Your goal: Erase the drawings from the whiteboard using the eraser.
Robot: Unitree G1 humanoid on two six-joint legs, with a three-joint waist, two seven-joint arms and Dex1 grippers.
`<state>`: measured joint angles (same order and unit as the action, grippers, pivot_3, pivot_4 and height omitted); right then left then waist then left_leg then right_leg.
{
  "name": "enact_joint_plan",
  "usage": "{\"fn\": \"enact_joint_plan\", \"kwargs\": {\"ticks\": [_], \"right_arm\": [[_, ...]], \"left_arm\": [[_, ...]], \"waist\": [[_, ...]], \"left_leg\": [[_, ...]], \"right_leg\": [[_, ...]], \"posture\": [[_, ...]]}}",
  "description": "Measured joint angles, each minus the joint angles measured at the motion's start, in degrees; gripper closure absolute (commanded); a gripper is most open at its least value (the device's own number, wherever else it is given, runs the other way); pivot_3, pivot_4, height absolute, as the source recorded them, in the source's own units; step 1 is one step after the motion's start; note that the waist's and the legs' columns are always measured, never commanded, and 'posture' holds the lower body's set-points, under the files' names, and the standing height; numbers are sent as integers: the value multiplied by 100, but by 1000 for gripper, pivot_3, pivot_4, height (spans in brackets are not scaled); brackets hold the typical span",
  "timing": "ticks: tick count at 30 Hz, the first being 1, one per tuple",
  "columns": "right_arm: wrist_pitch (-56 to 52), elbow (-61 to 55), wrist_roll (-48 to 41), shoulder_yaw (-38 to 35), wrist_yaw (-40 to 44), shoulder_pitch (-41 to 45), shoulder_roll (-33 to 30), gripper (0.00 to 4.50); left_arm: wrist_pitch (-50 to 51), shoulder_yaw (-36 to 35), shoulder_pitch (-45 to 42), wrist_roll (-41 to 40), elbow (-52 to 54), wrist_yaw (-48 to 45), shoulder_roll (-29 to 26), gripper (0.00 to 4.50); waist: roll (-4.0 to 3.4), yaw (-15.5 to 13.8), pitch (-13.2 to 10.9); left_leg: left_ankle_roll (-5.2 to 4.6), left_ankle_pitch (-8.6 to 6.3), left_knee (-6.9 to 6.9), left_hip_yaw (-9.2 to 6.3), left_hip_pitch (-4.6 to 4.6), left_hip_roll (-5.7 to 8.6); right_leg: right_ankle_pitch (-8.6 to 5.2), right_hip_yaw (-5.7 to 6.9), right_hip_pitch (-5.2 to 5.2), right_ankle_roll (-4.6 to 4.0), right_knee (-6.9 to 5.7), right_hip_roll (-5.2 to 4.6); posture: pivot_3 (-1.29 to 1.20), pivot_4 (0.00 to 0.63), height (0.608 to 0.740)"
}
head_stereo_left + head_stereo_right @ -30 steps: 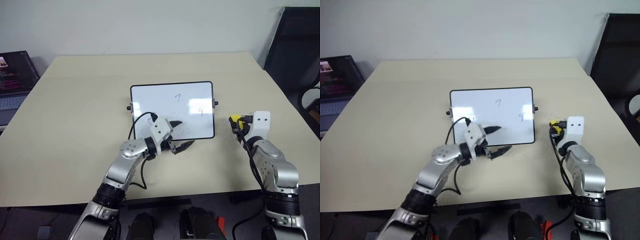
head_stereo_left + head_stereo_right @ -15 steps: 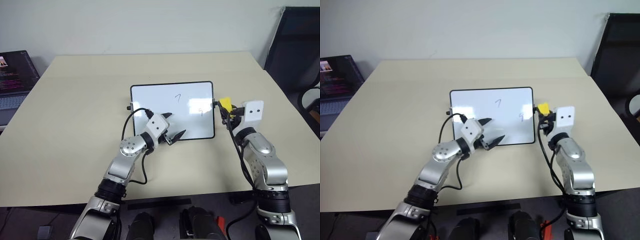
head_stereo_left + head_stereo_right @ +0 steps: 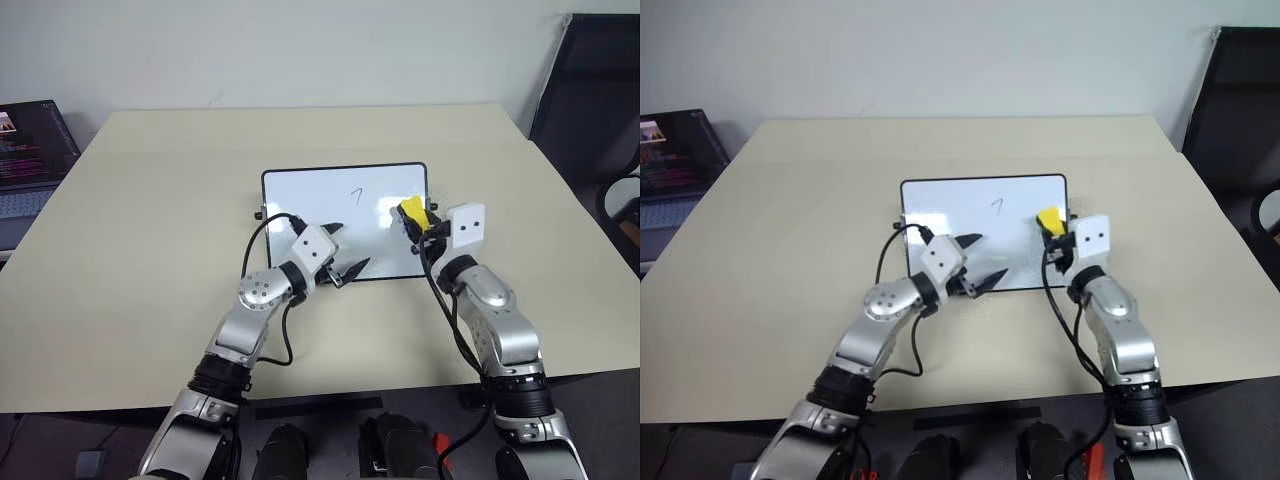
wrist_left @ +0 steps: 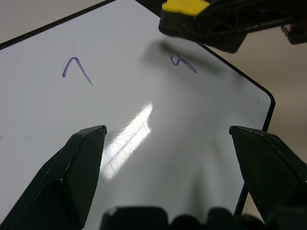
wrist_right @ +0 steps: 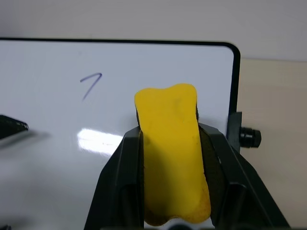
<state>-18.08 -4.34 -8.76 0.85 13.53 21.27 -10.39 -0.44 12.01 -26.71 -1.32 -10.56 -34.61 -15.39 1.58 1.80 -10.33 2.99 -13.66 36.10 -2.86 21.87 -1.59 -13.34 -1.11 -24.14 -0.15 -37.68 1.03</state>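
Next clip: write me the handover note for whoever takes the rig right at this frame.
Right gripper: shut on the eraser, held over the whiteboard's right side, by the 9-like mark.
Left gripper: open, holding nothing, over the board's near edge.
Whiteboard stands tilted mid-table.
Done: eraser picked up and brought to the board.
Left: the 7 and the 9-like mark are unerased; wipe both. A third drawing cannot be made out from here, so check under the left gripper.
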Motion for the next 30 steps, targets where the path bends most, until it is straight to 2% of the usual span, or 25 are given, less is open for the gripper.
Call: {"fn": "enact_joint_plan", "kwargs": {"ticks": [9,16,30], "right_arm": [[-14,459,353,162,-29,313,26,3308],[-213,380,435,270,3,334,-28,3308],[-1025,-741,528,243,176,-637,-511,3308]], "left_arm": [[2,-4,-6,0,-37,7,-2,0],[4,-16,-29,0,-58,17,-10,0],[127,-45,162,-2,45,14,-13,0]], "waist": [[0,2,0],[0,0,0],[2,-1,1]], "left_leg": [[0,0,0,-1,-1,-1],[0,0,1,-1,-3,0],[0,0,4,-2,-7,0]], "right_leg": [[0,1,0,0,-3,0],[0,0,1,0,-5,0],[1,0,5,1,-8,-1]], "posture": [[0,150,740],[0,150,740],[0,150,740]]}}
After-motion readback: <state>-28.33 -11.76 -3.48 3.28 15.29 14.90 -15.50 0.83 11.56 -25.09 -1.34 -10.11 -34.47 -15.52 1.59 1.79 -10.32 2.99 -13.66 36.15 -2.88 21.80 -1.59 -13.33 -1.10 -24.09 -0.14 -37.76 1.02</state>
